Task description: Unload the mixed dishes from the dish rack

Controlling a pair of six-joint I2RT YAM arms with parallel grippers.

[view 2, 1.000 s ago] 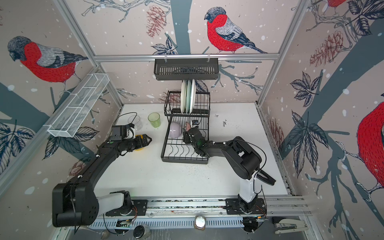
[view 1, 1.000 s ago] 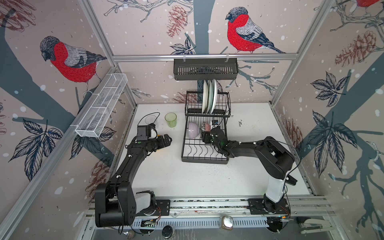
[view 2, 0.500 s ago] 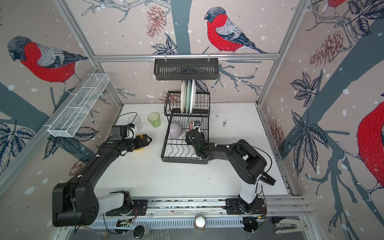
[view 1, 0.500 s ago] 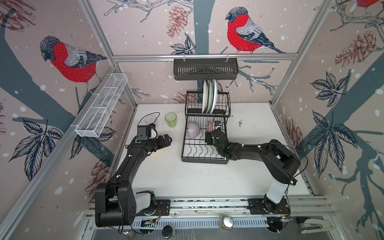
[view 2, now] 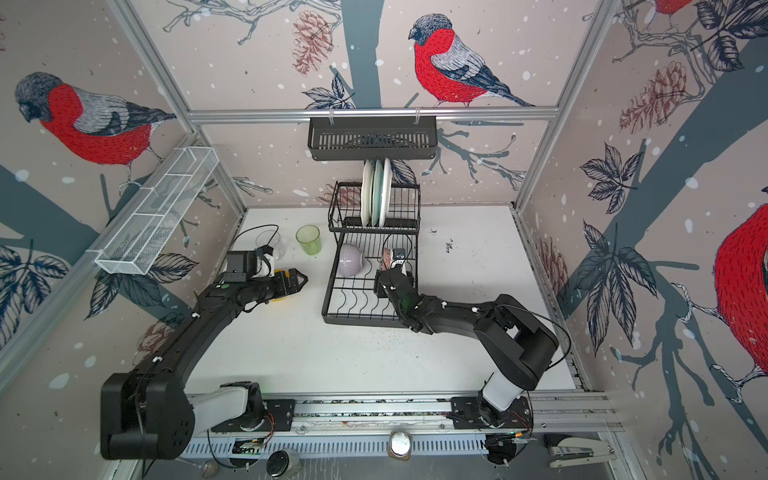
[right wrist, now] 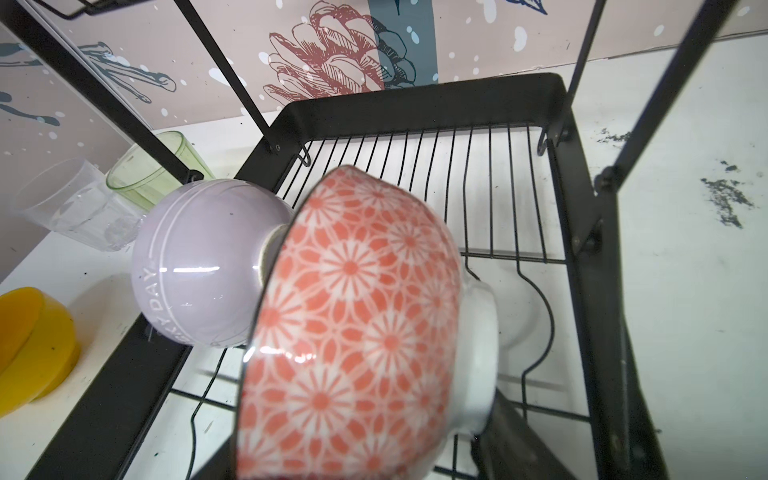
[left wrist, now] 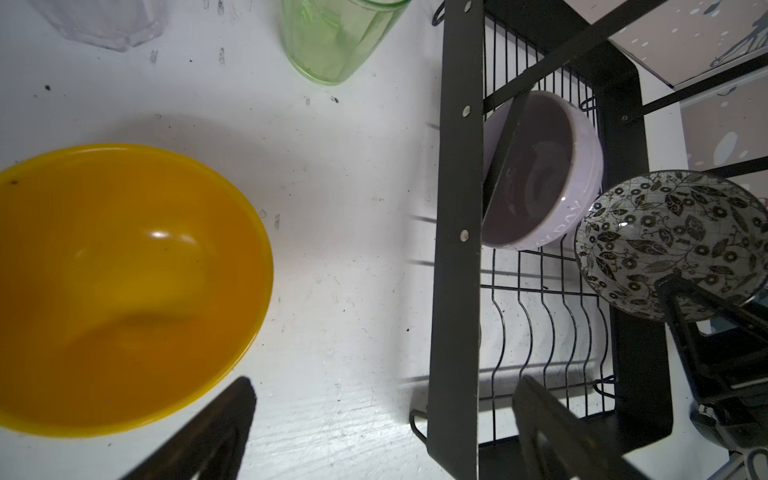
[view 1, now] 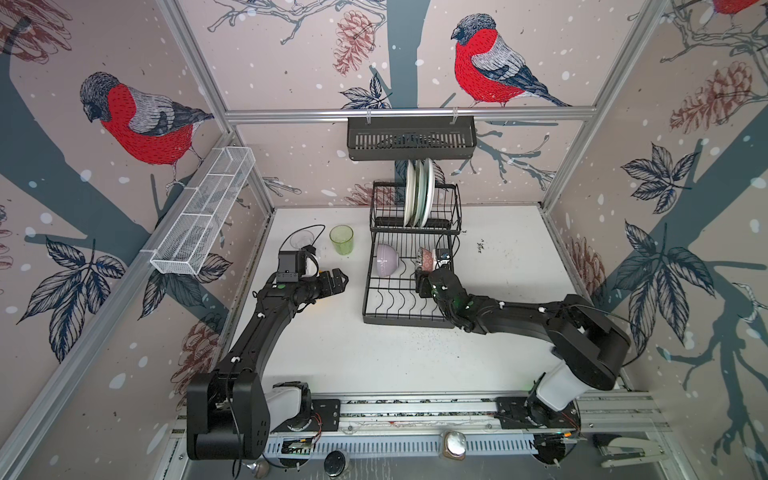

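Observation:
The black dish rack (view 1: 409, 320) stands mid-table. On its lower tier a lilac bowl (view 1: 386, 259) lies on its side. Close beside it is the pink-patterned bowl (right wrist: 357, 316), on edge, with my right gripper (right wrist: 361, 436) shut on it from rim to foot; one finger (right wrist: 511, 440) shows at the foot. Three plates (view 1: 419, 195) stand upright in the top tier. My left gripper (left wrist: 384, 382) is open and empty over the table, between the yellow bowl (left wrist: 124, 286) and the rack's left side. A green glass (view 1: 341, 240) and a clear glass (view 1: 302, 240) stand left of the rack.
A black slotted basket (view 1: 411, 139) hangs on the back rail above the rack. A white mesh basket (view 1: 203, 216) is fixed to the left wall. A black cable (view 1: 307, 228) loops over the table by the clear glass. The rack's slanted struts (right wrist: 648, 95) flank the pink-patterned bowl.
The right arm's elbow has swung out to the right while its gripper stays on the pink-patterned bowl, which has shifted slightly. The left arm has moved slightly.

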